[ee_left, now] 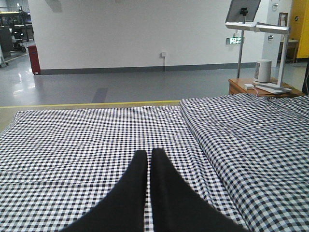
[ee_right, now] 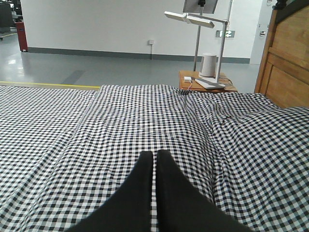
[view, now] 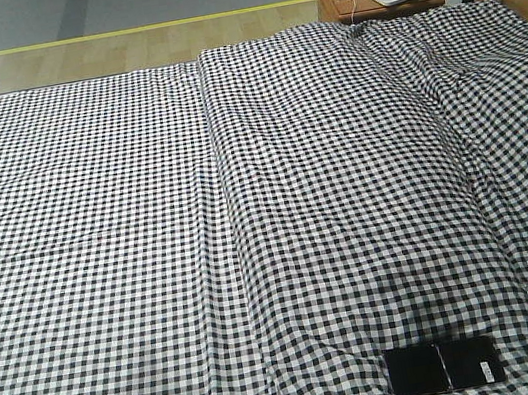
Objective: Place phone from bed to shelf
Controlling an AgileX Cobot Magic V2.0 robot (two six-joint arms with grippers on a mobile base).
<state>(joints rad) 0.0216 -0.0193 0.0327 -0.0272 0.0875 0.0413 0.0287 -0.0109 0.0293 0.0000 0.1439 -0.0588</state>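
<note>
The phone, a flat glossy black slab with a crease across its middle, lies on the bed near the front right of the front view. The bed wears a black-and-white gingham sheet with soft folds. My left gripper is shut with nothing between its fingers, hovering over the sheet. My right gripper is also shut and empty above the sheet. Neither wrist view shows the phone. The shelf is the bedside table beyond the bed's far right corner.
An orange-brown bedside table with a white lamp base and a small white box stands beyond the bed's far right corner. A wooden headboard rises on the right. Grey floor with a yellow line lies beyond the bed.
</note>
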